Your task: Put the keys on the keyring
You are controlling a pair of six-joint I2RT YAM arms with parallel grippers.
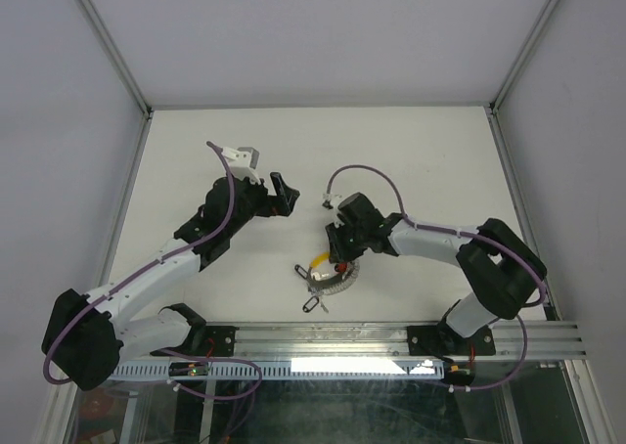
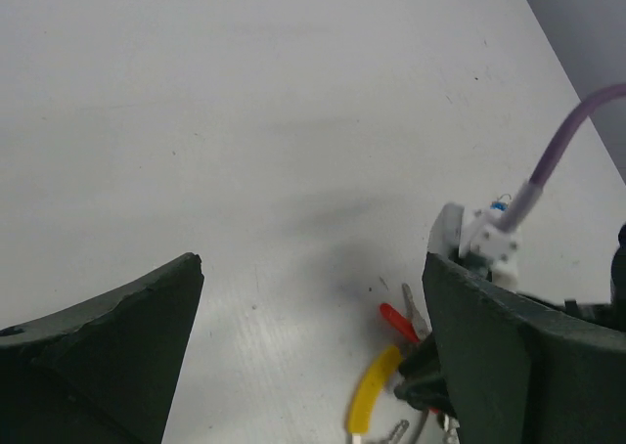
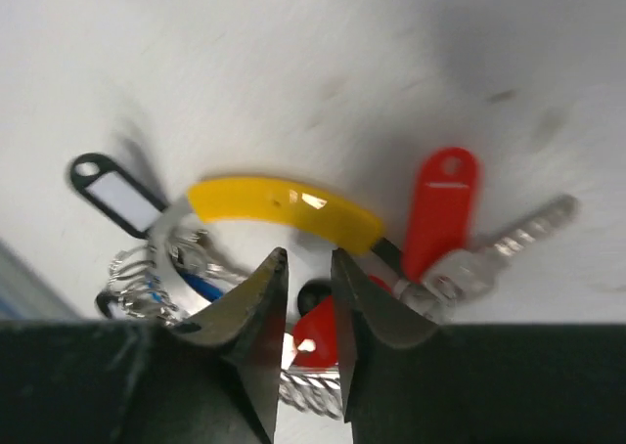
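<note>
The keyring (image 1: 337,286) lies near the table's front middle, its ribbed silver coil (image 3: 132,288) showing in the right wrist view. A curved yellow piece (image 3: 284,207) arches over the cluster of keys. One red-tagged key (image 3: 440,214) lies to its right, and a black-framed tag (image 3: 112,190) and a blue tag (image 3: 201,283) to its left. My right gripper (image 3: 308,260) points down into the cluster, jaws a narrow gap apart. A second red tag (image 3: 315,332) sits in that gap; whether it is pinched does not show. My left gripper (image 2: 313,260) hangs open and empty, up and left of the keys.
A black-tagged key (image 1: 311,305) lies just in front of the ring, close to the rail (image 1: 391,341) at the near edge. White walls with metal posts enclose the table (image 1: 391,151) on three sides. The left wrist view shows the yellow piece (image 2: 374,390) and a red tag (image 2: 398,322).
</note>
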